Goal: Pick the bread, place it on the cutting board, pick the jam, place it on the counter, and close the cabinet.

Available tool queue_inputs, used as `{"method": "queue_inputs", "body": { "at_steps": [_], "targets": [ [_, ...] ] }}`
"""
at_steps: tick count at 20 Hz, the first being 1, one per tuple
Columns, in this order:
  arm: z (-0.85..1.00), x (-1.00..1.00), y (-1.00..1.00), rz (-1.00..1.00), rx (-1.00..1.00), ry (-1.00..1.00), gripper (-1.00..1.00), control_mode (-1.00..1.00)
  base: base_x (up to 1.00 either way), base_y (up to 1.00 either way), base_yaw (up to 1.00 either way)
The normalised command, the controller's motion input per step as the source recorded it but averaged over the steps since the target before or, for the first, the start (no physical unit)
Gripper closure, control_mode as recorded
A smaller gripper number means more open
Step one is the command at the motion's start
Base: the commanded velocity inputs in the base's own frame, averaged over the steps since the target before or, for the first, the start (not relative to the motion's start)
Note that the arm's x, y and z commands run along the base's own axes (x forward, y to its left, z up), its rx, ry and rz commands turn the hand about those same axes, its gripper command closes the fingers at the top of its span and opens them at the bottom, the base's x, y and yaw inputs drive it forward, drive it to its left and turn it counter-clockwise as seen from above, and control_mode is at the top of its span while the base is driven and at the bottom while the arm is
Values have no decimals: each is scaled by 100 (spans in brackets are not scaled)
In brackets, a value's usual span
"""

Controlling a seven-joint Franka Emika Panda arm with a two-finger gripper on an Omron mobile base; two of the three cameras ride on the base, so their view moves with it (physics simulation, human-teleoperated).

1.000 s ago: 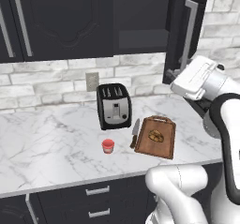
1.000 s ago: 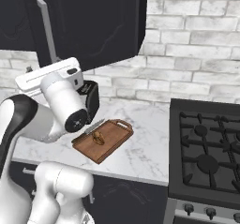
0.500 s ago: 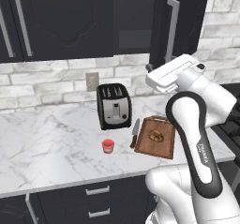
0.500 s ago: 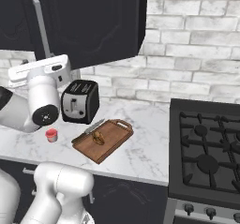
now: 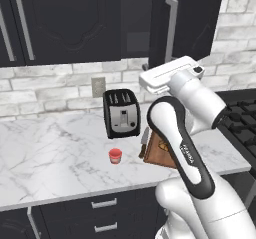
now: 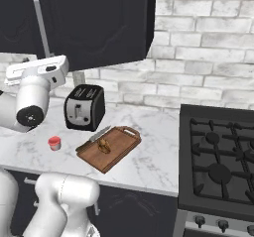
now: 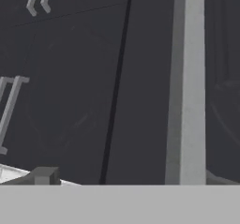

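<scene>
Dark cabinet door stands ajar directly above the raised gripper, its silver handle running vertically just ahead; whether the gripper is open is unclear.

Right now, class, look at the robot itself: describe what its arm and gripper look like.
The arm is made of glossy white rounded shells with dark grey joints, one dark link bearing small white lettering. It rises from a bulbous white base. The gripper's body is a flat white rectangular block.

We see a golden-brown bread roll on the reddish-brown wooden cutting board. A small red jam jar stands apart on the white marble counter.
</scene>
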Motion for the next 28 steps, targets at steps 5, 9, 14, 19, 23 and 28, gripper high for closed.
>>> {"method": "queue_inputs", "body": {
  "at_steps": [5, 9, 14, 19, 23, 28],
  "targets": [
    [0, 18, 11, -2, 0, 0, -100, -100, 0, 0, 0],
    [0, 29, 8, 0, 0, 0, -100, -100, 0, 0, 0],
    [0, 35, 9, 0, 0, 0, -100, -100, 0, 0, 0],
    [0, 37, 11, 0, 0, 0, -100, -100, 0, 0, 0],
    [3, 38, 11, -1, 0, 0, -100, -100, 0, 0, 0],
    [8, 36, 9, -2, 0, 0, -100, -100, 0, 0, 0]
  ]
}}
